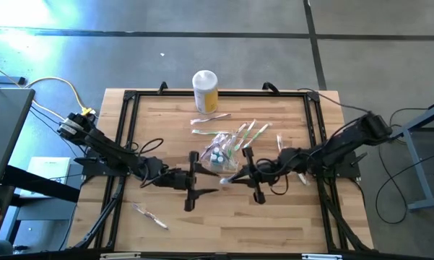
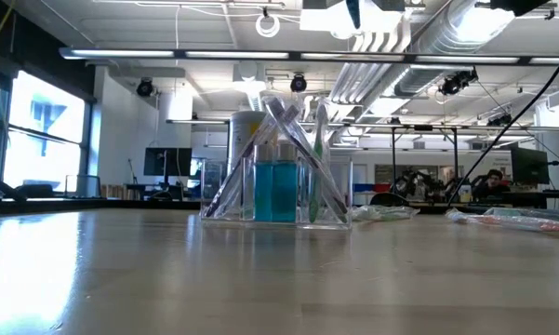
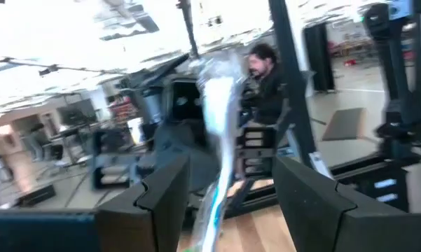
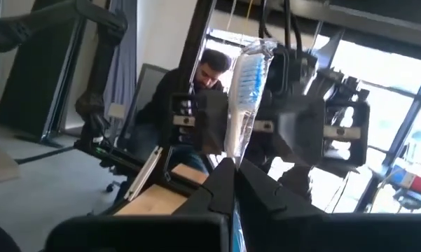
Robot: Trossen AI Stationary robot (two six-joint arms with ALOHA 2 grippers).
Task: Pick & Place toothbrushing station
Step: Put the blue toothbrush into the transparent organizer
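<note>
High view shows the toothbrushing station (image 1: 222,154) sitting mid-desk (image 1: 166,123), between both arms. The right hand (image 1: 231,178) is clenched on a wrapped toothbrush (image 4: 246,84), upright, probably to drop it into the station. The left hand (image 1: 199,177) stands open around that wrapper, seemingly about to take it over.

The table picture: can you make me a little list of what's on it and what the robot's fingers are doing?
table: wooden top
toothbrushing station: clear container mid-table, wrapped toothbrushes leaning in it
yellow jar: white lid, at the far edge
loose wrapped toothbrushes: beside the station; one at the near left
left gripper: fingers apart around a wrapped toothbrush
right gripper: fingers shut on a wrapped toothbrush
</note>
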